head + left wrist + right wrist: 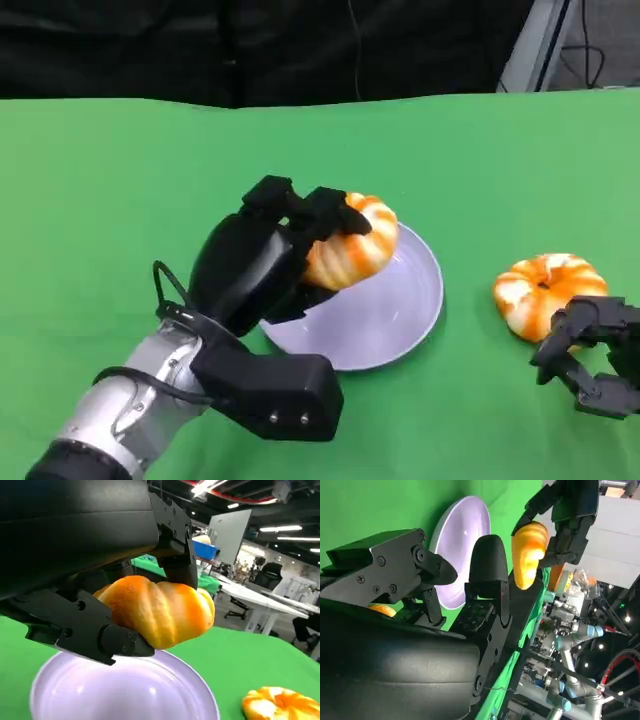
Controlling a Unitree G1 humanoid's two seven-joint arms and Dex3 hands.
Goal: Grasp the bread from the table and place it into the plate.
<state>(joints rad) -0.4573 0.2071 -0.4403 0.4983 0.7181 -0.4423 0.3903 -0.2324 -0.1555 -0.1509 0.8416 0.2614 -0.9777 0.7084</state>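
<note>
My left hand [262, 262] grips an orange-and-white twisted bread [352, 248] and holds it just above the far left part of a pale lilac plate [400, 310]. In the left wrist view the bread [157, 611] hangs between my black fingers [95, 630] over the plate [125, 690]. The right wrist view shows the same bread [527, 554] held by the left hand [567, 515] beside the plate [457, 550]. A second bread [545, 292] lies on the table to the right of the plate. My right hand [592, 352] sits just in front of it, fingers apart, holding nothing.
The green tablecloth [120, 190] covers the table, with a black backdrop behind its far edge. The second bread [280, 705] lies on the cloth beside the plate in the left wrist view. Office tables and chairs stand in the room beyond.
</note>
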